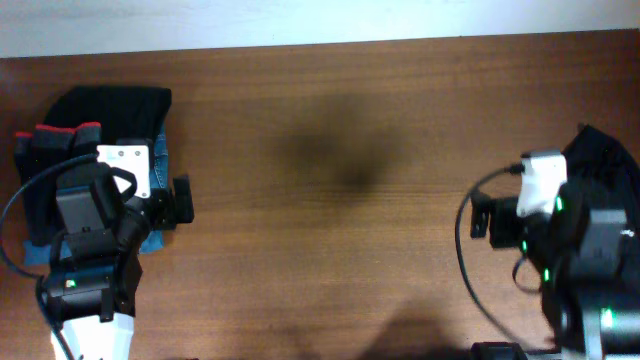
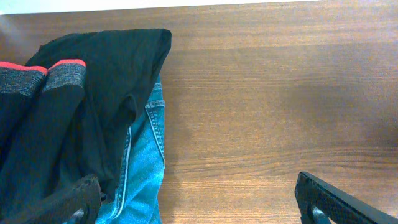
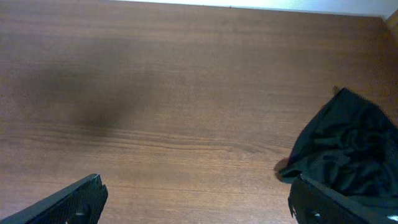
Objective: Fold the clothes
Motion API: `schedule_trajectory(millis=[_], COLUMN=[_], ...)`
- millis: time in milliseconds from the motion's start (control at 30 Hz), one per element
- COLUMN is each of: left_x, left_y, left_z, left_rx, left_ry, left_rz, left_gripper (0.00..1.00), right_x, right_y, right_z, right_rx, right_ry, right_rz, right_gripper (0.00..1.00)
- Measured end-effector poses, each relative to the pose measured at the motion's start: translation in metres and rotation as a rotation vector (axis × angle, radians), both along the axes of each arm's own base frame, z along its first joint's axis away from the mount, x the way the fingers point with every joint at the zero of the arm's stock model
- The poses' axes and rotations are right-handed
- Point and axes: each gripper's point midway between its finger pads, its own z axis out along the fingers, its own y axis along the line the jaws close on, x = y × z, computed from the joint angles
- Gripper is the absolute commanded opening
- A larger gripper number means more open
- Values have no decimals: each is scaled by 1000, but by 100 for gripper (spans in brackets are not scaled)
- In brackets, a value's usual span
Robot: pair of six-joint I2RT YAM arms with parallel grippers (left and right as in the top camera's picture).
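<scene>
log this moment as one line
left gripper open, empty | right gripper open, empty | black garments over jeans, left | black pile, right
</scene>
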Motion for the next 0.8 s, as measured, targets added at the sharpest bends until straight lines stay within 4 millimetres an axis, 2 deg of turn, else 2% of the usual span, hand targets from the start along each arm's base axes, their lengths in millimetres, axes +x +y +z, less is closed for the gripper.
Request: schedule_trajectory(millis=[133,267,567,800], left_x=[0,0,0,0], left_y=[0,0,-1,-1], left_z=[-1,0,-1,-1], left_rx=[0,-1,-2,-2], left_ry=[2,1,1,2], left_rz=[0,-1,-2,-2], left_gripper=[99,99,99,99], right_x=[-25,-35,-34,-27], right_y=[1,1,1,1], right_z=[-5,-11,-33,-31], right_rx=[-24,-36,-50,-63], right_ry=[-112,-239,-433,-595], right_rz=[4,5,3,2], right_gripper=[99,99,99,99])
